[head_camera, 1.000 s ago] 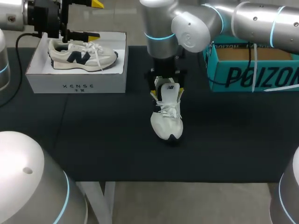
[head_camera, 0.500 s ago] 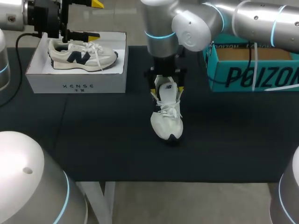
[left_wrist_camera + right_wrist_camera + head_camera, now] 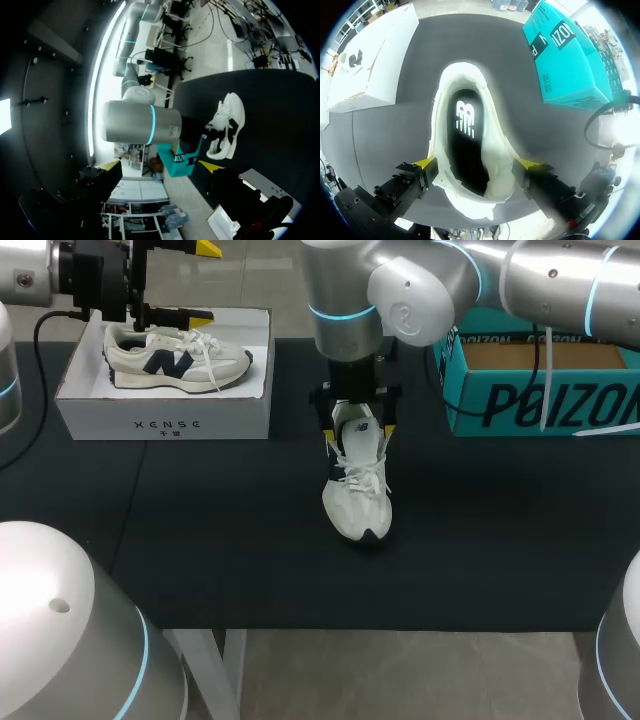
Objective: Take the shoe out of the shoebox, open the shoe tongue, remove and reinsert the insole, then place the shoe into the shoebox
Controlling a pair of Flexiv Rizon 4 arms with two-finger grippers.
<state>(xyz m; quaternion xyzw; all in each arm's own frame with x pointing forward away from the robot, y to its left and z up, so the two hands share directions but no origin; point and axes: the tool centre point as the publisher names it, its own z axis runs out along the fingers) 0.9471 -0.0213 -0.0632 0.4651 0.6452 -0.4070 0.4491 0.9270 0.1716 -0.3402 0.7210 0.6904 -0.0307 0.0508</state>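
- The right end effector [image 3: 357,438] is released. Its fingers [image 3: 424,163] stand spread wide, one at each side of the shoe's heel collar and close beside it, and they clamp nothing.
- The shoe [image 3: 357,495], white with a dark toe tip, stands on its sole on the dark desk [image 3: 200,540]. Its heel end sits between and under the right end effector's fingers, and its toe reaches out from under them toward the desk's near edge.
- Straight below the right end effector the mouth of the shoe is in plain view. The black insole [image 3: 466,127], which bears a white mark, lies inside it.
- The left end effector [image 3: 205,282] is released too, with its yellow tips far apart and nothing between them. It hangs over the far rim of the white shoebox [image 3: 165,420], well apart from the right end effector.
- Under the left end effector, inside that box, a second shoe [image 3: 175,360] lies on its side.
- A teal box [image 3: 540,400] stands on the desk near the right end effector, on its right side. The white shoebox is farther off on its left.
- Seen from the left end effector, the shoe on the desk is well ahead, with the right arm's silver link over it.
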